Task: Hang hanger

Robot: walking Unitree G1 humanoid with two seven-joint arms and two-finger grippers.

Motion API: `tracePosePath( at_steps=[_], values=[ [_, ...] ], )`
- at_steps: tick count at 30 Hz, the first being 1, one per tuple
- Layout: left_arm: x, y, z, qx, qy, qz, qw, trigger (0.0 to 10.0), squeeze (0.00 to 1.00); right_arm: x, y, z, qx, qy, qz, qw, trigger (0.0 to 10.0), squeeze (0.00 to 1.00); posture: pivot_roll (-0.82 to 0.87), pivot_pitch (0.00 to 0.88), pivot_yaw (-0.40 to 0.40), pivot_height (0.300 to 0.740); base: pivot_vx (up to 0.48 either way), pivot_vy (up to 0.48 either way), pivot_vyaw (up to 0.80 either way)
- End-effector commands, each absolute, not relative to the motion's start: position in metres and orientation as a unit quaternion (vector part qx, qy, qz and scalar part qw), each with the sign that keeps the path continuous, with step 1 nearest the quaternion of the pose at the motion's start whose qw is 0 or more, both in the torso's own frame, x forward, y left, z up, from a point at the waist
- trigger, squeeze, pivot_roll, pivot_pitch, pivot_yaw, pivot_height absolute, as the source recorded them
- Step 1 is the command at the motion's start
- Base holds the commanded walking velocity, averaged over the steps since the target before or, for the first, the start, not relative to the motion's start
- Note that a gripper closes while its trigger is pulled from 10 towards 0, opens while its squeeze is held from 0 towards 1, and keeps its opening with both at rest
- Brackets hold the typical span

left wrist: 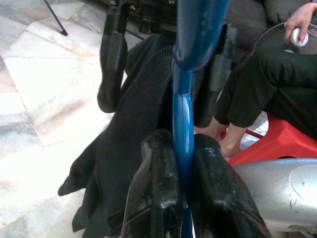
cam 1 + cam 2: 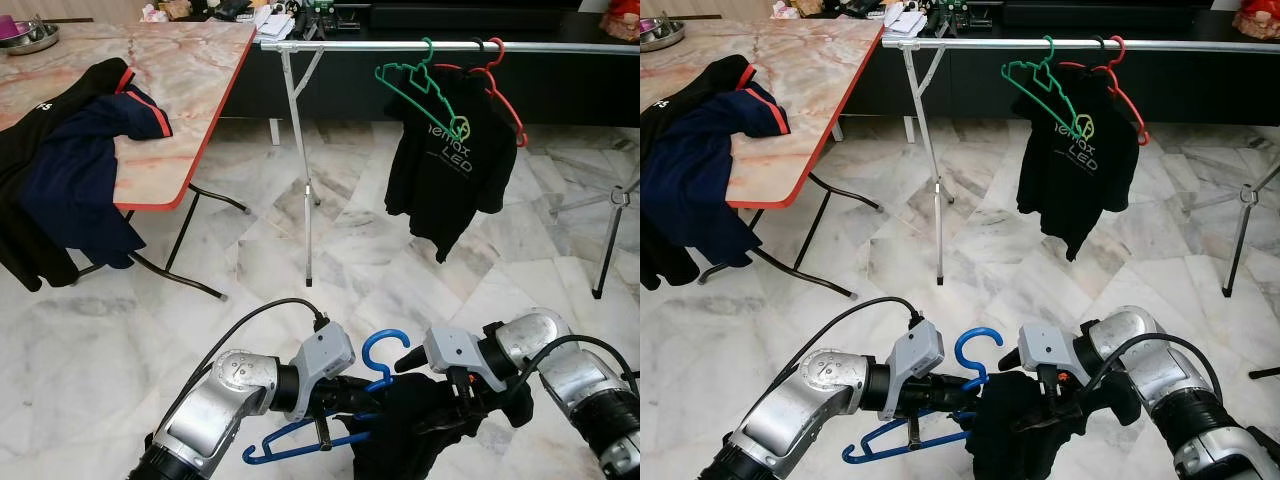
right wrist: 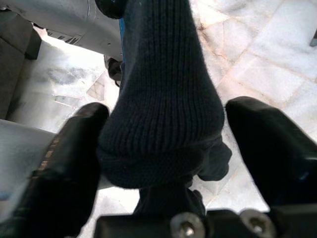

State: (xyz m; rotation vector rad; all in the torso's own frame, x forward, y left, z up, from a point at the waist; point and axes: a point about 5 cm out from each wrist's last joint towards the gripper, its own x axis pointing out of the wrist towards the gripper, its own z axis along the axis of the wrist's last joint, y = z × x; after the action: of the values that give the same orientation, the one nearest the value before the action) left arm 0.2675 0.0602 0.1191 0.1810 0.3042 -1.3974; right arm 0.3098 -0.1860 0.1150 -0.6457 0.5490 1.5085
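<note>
My left pincer (image 1: 183, 198) is squeezed tight on one blue hanger (image 2: 385, 352); my right pincer (image 3: 173, 148) is wide, with one dark knit top (image 2: 1015, 425) between its two fingers, not pinched; the top sits low by the blue hanger, well below the rail (image 2: 400, 46); on the rail hang three hangers, one green (image 2: 415, 85), one black and one red (image 2: 505, 100); one black shirt (image 2: 450, 160) hangs there too.
</note>
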Motion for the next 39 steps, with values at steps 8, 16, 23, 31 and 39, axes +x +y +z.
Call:
tracePosePath(
  at_steps=[8,16,23,31,39],
  values=[
    [0.267,0.054,0.129,0.088,0.117,-0.649,0.747,10.0,0.0,0.312,-0.182,0.111,-0.298,0.239,0.662,0.644,0.0,0.0,-0.07,0.202,-0.017,0.74,0.0,0.0,0.0],
    [0.269,0.053,0.129,0.095,0.115,-0.649,0.746,10.0,0.0,0.313,-0.181,0.111,-0.299,0.234,0.661,0.647,0.0,0.0,-0.07,0.201,-0.016,0.74,0.0,0.0,0.0],
    [0.271,0.053,0.13,0.105,0.111,-0.645,0.749,10.0,0.0,0.313,-0.178,0.111,-0.298,0.23,0.664,0.647,0.0,0.0,-0.07,0.2,-0.015,0.74,0.0,0.0,0.0],
    [0.273,0.053,0.132,0.117,0.106,-0.639,0.752,10.0,0.0,0.313,-0.178,0.11,-0.295,0.23,0.665,0.647,0.0,0.0,-0.06,0.2,-0.012,0.74,0.0,0.0,0.0],
    [0.279,0.053,0.133,0.121,0.105,-0.631,0.759,10.0,0.0,0.313,-0.176,0.11,-0.292,0.227,0.664,0.65,0.0,0.0,-0.07,0.197,-0.006,0.74,0.0,0.0,0.0]
  ],
)
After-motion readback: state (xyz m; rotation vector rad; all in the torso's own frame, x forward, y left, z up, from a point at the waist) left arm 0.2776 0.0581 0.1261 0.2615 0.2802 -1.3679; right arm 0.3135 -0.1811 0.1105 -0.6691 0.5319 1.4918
